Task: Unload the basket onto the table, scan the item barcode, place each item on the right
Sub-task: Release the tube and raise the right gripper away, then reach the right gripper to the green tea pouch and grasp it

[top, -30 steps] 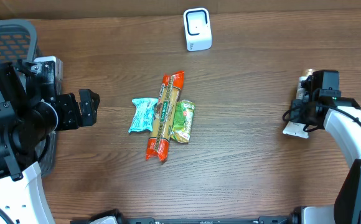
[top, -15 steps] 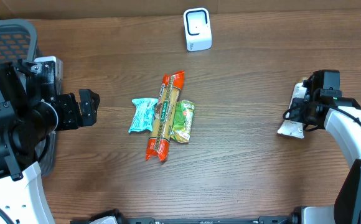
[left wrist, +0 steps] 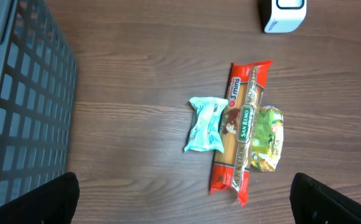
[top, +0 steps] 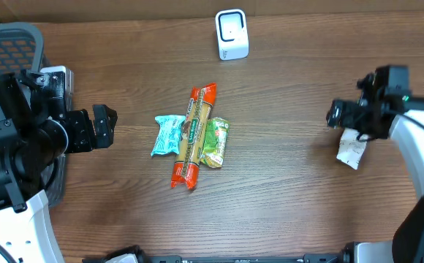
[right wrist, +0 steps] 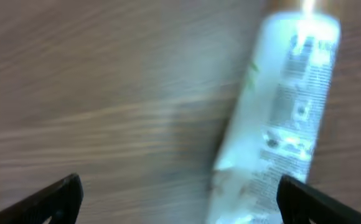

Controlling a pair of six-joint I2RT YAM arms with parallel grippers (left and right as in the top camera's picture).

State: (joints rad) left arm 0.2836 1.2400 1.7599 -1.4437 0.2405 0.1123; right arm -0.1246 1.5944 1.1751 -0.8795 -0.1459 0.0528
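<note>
The right gripper [top: 338, 115] has its jaws wide apart and holds nothing. The white packet [top: 351, 151] lies flat on the table [top: 285, 204], just beside this gripper on the side nearer to the arm's base. It is not between the fingers; the overhead view shows it partly under the wrist. In the right wrist view the packet [right wrist: 280, 118] is blurred and stretches from the top down toward the right fingertip [right wrist: 311, 199]. Some print shows on it, but I cannot read it.

The scanner [top: 232, 34] stands at the far edge of the table, well apart from the packet. The left gripper [top: 99, 126] is also spread open and empty beside the basket [top: 7, 44]. In the middle lie three more items side by side and touching: a teal packet [top: 168, 135], a long red pasta pack [top: 192, 136] and a green packet [top: 214, 142].
</note>
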